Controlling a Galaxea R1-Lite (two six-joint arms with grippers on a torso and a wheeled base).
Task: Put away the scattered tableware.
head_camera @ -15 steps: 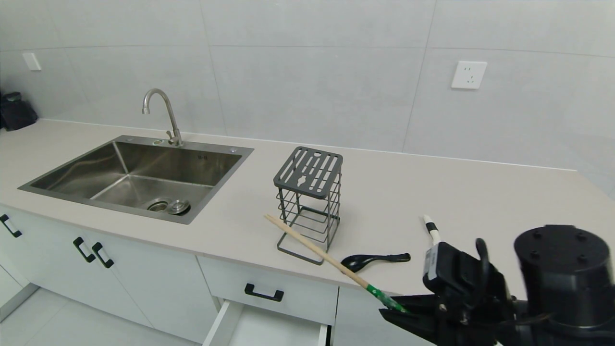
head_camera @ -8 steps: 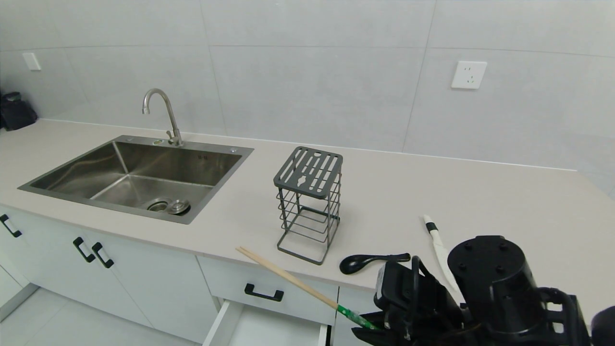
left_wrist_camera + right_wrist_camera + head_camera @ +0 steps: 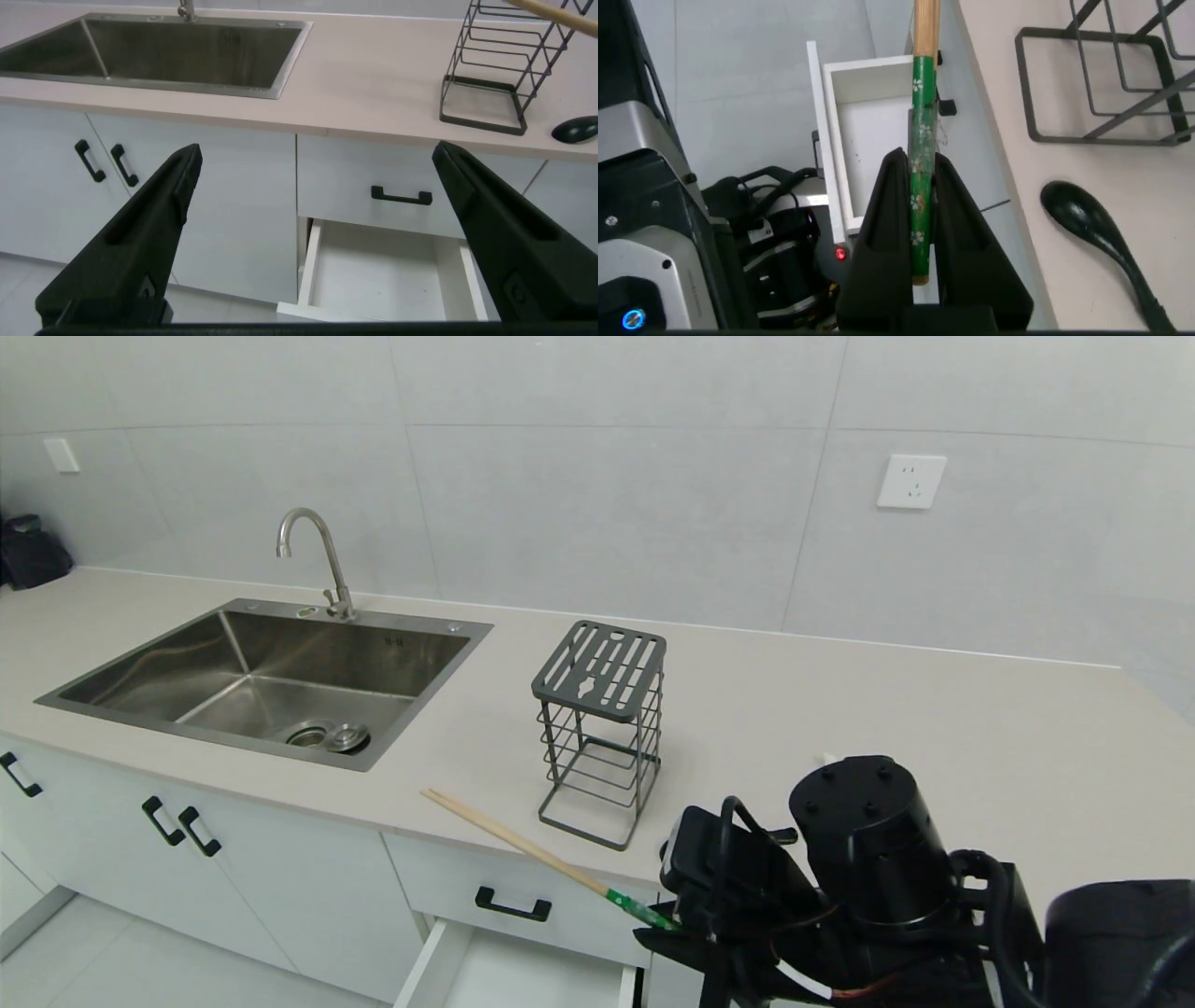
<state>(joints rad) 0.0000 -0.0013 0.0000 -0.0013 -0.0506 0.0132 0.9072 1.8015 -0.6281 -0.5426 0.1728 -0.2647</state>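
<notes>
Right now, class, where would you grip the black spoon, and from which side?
Probably by the slim handle of the black spoon, coming down from above and closing across it: it lies flat on the countertop, and its rounded bowl, nearer the wire rack, is wider.

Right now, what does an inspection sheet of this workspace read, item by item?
Surface: pale countertop, sink set in at its left.
Job's things: chopsticks held by their green end, slanting above the counter's front edge; black spoon lying by the wire rack; drawer below open.
Clutter: white utensil mostly hidden behind the right arm; dark object in the counter's far left corner.
End effectors: right end effector shut on chopsticks; left end effector open, before the cabinets.
Cables: black cable looped at the right wrist.
Surroundings: tiled wall, socket, faucet.
</notes>
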